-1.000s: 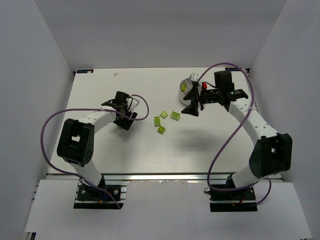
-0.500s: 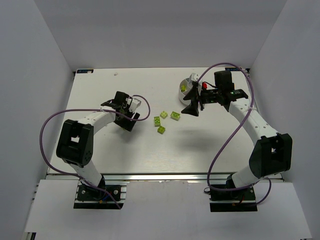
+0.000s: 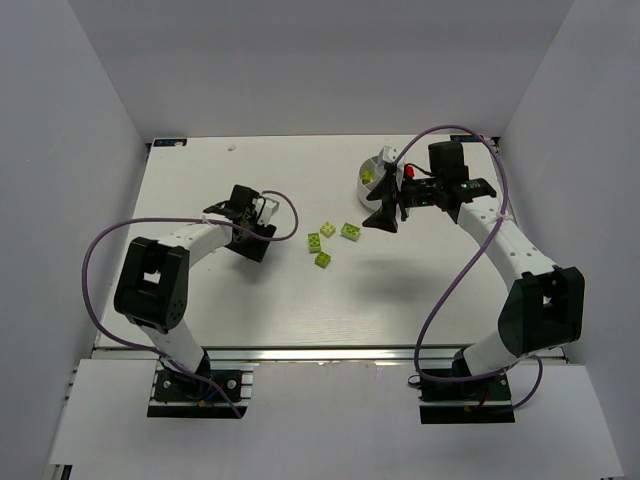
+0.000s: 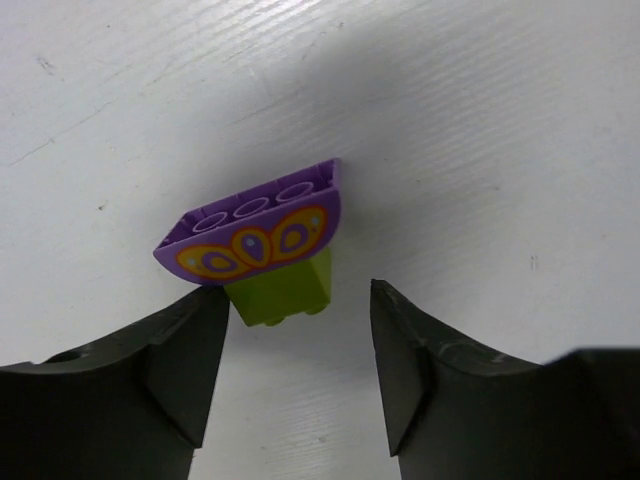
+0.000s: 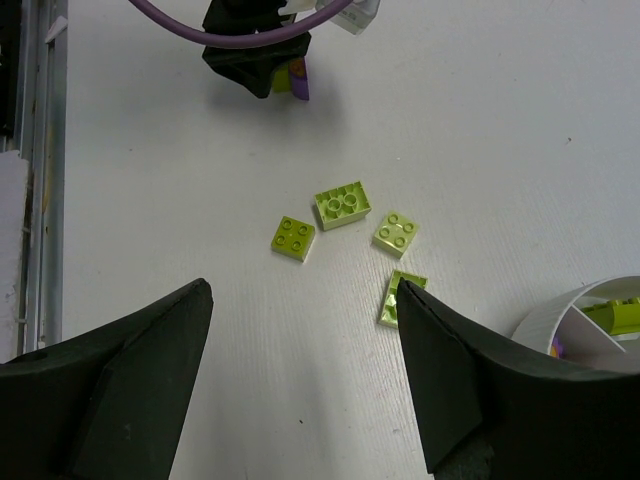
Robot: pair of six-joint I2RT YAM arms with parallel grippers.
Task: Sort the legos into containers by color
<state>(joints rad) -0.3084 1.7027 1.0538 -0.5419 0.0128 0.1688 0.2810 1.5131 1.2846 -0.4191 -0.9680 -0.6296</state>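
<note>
Two colours stuck together, and the left jaws are ready to grab

The left jaws are open about as wide as one brick and hold nothing. Right at their tips sits a clump: a purple brick with a round top and an orange pattern, stuck onto a green brick. Only the near end of the green one is in between the tips. The tip at 9 o'clock is almost touching it, and the other tip stands a little apart.

I think the step now is picking up this clump. The jaws should slide a bit more toward 12 o'clock, then squeeze the flat sides. The round purple top looks slippery, so it would be a bad place to pinch. The clump has two colours, so it likely has to be pulled apart before either brick goes in a container.

The right jaws are open very wide and hold nothing. They hang above the surface. In the right wrist view, four loose lime bricks lie close together below, and one is just past the tip at 3 o'clock. The white dish peeks in at 4 o'clock, with a lime piece and a bit of purple already in its wedges.

From the top, the dish is at 1 o'clock on the surface, the loose bricks are in the middle, and the clump is at 9 o'clock. So the loose bricks and the right arm lie near the way to the dish. The purple cable loops off to the side.
</note>
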